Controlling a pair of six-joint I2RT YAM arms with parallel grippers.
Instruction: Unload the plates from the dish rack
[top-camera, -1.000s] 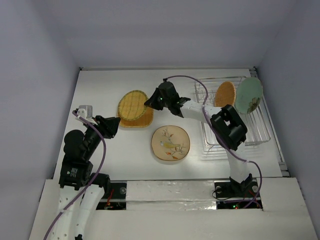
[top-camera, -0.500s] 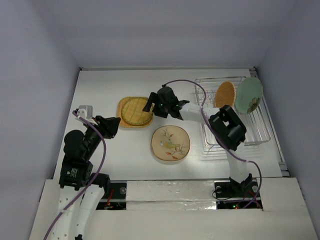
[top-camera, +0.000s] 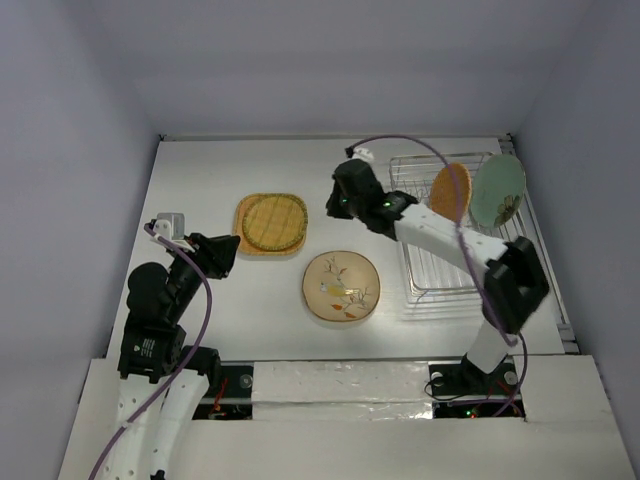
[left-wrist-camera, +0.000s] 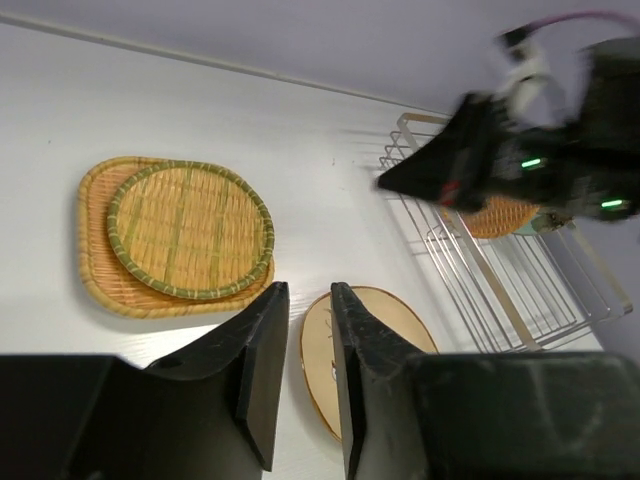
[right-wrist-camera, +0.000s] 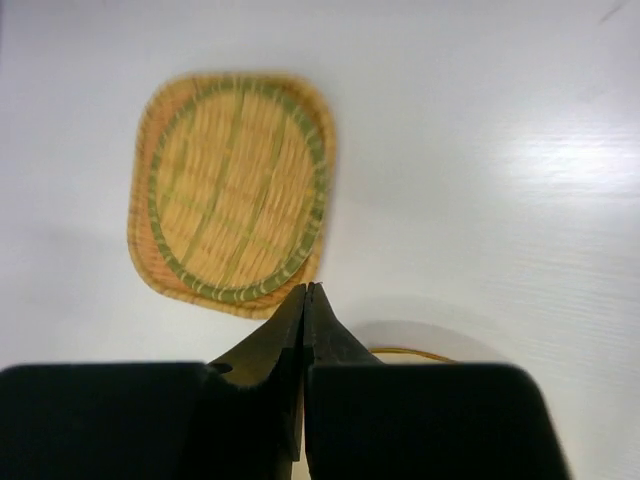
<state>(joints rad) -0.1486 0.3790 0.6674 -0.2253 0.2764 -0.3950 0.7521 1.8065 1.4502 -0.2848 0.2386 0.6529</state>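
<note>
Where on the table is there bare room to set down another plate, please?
The widest bare patch is the far strip of table, between the back wall and the stacked plates. A smaller one lies between the cream plate and the left arm. It is crowded around the dish rack, where the right arm crosses.

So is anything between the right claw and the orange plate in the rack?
Nothing visible does. Only bare table separates the shut right gripper from the dish rack, whose own wires surround the upright orange round plate.
</note>
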